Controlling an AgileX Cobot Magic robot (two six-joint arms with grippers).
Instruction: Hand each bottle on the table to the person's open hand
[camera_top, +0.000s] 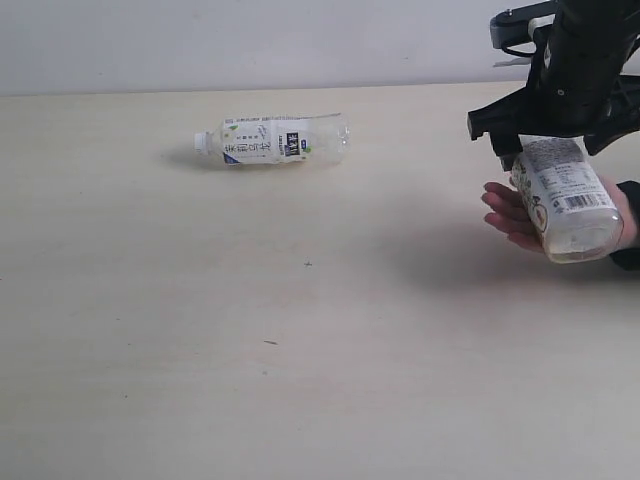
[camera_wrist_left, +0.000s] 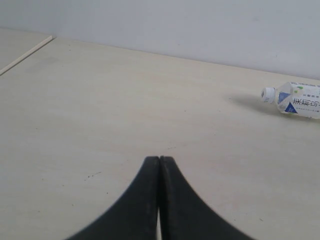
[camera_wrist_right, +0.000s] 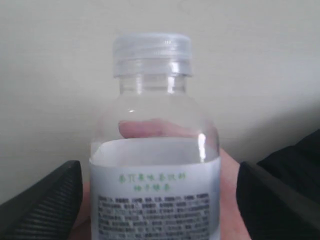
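– Bottle (camera_top: 565, 200) at the frame's right edge lies in the person's open hand (camera_top: 508, 215); the right pincer (camera_top: 550, 148) stands apart around it. Lift away?
– Straight up, clear of its cap. The left pincer (camera_wrist_left: 159, 165) is together. Count: two bottles, the other bottle (camera_top: 283, 141) lying on the desk (camera_top: 200, 330), upper centre; one hand.

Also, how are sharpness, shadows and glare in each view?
Exterior view: sharp, soft shadows beside the lying bottle and the hand; left wrist view: the left gripper is a dark silhouette; right wrist view: the near bottle shows blurred print and a glare streak.
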